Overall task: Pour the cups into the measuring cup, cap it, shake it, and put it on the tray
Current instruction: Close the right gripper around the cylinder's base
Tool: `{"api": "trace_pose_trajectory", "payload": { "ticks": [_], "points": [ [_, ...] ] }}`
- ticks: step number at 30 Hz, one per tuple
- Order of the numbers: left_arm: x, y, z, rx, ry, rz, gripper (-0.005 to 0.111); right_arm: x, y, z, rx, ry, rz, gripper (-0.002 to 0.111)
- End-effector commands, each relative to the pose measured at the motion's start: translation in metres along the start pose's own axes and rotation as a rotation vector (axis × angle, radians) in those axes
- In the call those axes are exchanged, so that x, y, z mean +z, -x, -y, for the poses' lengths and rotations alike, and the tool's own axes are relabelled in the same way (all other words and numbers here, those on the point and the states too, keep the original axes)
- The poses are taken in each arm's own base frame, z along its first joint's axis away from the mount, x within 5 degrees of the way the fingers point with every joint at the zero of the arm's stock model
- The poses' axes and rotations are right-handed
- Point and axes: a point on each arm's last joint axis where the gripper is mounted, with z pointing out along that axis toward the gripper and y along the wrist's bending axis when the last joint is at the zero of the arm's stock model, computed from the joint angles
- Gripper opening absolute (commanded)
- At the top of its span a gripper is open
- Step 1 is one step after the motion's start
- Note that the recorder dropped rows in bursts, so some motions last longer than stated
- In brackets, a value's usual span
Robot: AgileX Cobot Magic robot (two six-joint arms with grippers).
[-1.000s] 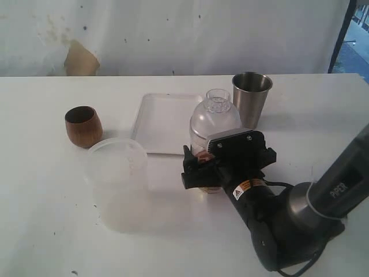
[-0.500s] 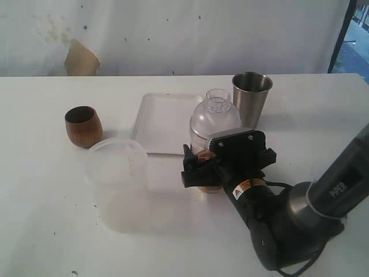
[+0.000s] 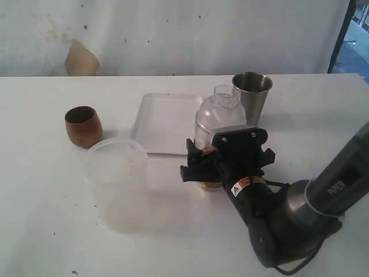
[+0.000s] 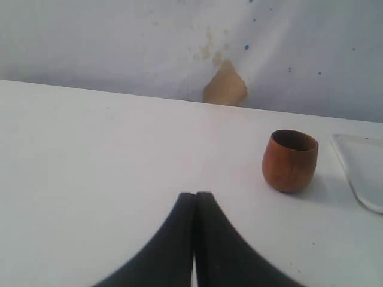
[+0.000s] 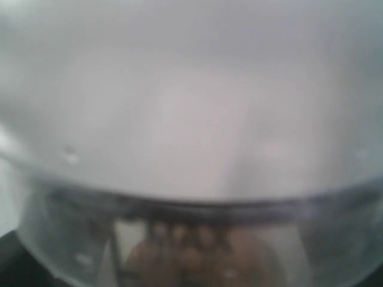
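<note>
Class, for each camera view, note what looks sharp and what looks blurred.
Exterior view: evenly lit, all fairly sharp, soft shadows; left wrist view: wooden cup crisp, left gripper soft-edged; right wrist view: measuring cup too close, wholly blurred.

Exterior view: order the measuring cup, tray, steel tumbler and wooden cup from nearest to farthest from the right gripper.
1. Measuring cup: between the right gripper's jaws.
2. Tray: just behind the gripper, slightly left.
3. Steel tumbler: farther back, to the right.
4. Wooden cup: far off on the left.
</note>
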Motion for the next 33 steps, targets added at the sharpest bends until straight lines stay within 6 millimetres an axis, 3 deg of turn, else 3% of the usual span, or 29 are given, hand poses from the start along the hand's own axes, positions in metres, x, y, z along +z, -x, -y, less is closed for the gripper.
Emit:
{"api": "trace_pose_trajectory", "payload": {
  "ticks": [1,5,8,14,17,19,20,23,27,28,31,33],
  "points": [
    [0.000,-0.001,0.000,-0.004,-0.002,0.008,0.000,0.001,0.002,0.000,0.018,-0.004,0.019,0.000],
    [0.000,-0.001,0.000,-0.004,-0.002,0.008,0.000,0.001,0.004,-0.004,-0.139,0.034,0.029,0.000],
    [0.000,-0.001,0.000,-0.004,-0.002,0.008,0.000,-0.001,0.017,-0.011,-0.292,0.097,0.080,0.000],
    [0.000,-0.001,0.000,-0.004,-0.002,0.008,0.000,-0.008,0.064,0.006,-0.135,-0.012,0.151,0.000],
    [0.000,-0.001,0.000,-0.004,-0.002,0.008,0.000,-0.012,0.071,-0.005,-0.081,0.151,0.109,0.000],
    [0.000,-0.001,0.000,-0.004,-0.002,0.008,0.000,-0.017,0.071,-0.020,-0.207,0.277,0.105,0.000],
    [0.000,-0.001,0.000,-0.004,-0.002,0.008,0.000,-0.017,0.073,-0.018,-0.215,0.242,0.097,0.000],
    [0.000,-0.001,0.000,-0.004,-0.002,0.008,0.000,-0.015,0.081,0.012,-0.087,0.010,0.094,0.000],
    [0.000,-0.001,0.000,-0.004,-0.002,0.008,0.000,-0.020,0.082,-0.009,-0.177,0.314,0.089,0.000],
    [0.000,-0.001,0.000,-0.004,-0.002,0.008,0.000,-0.020,0.081,-0.009,-0.194,0.292,0.084,0.000],
    [0.000,-0.001,0.000,-0.004,-0.002,0.008,0.000,-0.015,0.084,0.019,-0.099,0.044,0.074,0.000],
    [0.000,-0.001,0.000,-0.004,-0.002,0.008,0.000,-0.016,0.080,0.006,-0.132,0.211,0.049,0.000]
  ]
}}
